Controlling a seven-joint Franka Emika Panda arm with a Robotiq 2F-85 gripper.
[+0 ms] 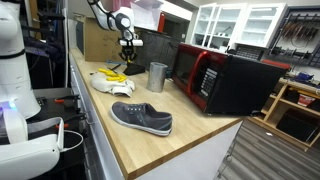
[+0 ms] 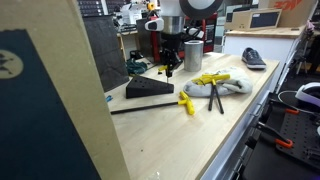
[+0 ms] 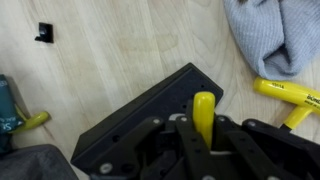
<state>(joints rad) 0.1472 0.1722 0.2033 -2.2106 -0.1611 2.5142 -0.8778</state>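
Observation:
In the wrist view my gripper (image 3: 203,128) is shut on a yellow handle (image 3: 203,108) that sticks out between the fingers. Right below it lies a black wedge-shaped block (image 3: 150,110) on the wooden counter. In both exterior views the gripper (image 2: 168,64) (image 1: 128,52) hangs just above the block (image 2: 150,90) at the back of the counter. Whether the handle's tip touches the block I cannot tell.
A grey cloth (image 3: 275,35) (image 2: 226,84) with yellow-handled tools (image 3: 285,95) (image 2: 187,103) lies beside the block. Further along the counter are a metal cup (image 1: 157,77), a grey shoe (image 1: 140,118) and a red and black microwave (image 1: 215,78). A small black clip (image 3: 44,32) lies apart.

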